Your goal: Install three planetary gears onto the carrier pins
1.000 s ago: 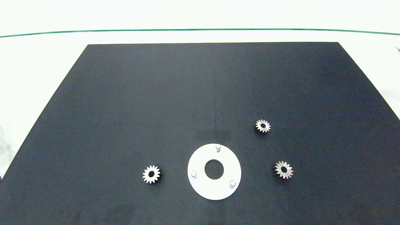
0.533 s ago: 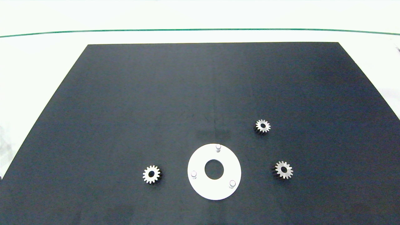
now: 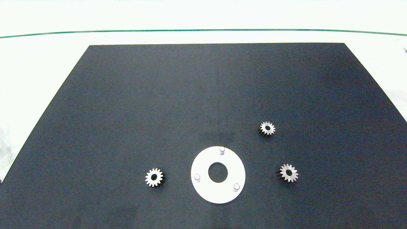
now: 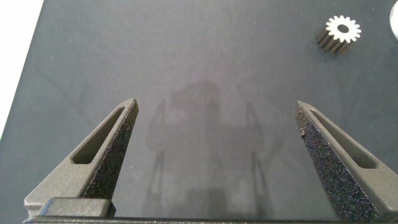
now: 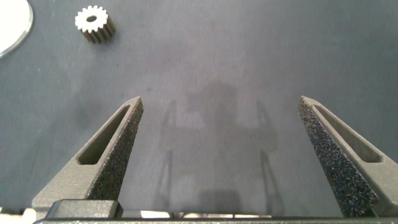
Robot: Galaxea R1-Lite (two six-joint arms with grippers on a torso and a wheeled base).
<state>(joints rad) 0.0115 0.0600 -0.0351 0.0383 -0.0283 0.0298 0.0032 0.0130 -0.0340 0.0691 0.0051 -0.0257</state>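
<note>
A flat white disc (image 3: 203,190) lies on the black mat near the front, with three carrier pins standing on it: a far one (image 3: 222,149), a left one (image 3: 197,176) and a right one (image 3: 236,186). All three pins are bare. One planetary gear (image 3: 154,177) lies flat left of the disc, and two others (image 3: 267,128) (image 3: 288,173) lie to its right. Neither arm shows in the head view. My left gripper (image 4: 217,134) is open above bare mat, with a gear (image 4: 342,28) beyond it. My right gripper (image 5: 219,130) is open too, with a gear (image 5: 92,20) and the disc's edge (image 5: 12,25) ahead.
The black mat (image 3: 127,95) covers most of a white table (image 3: 38,54). A thin green line (image 3: 203,30) runs across the table beyond the mat.
</note>
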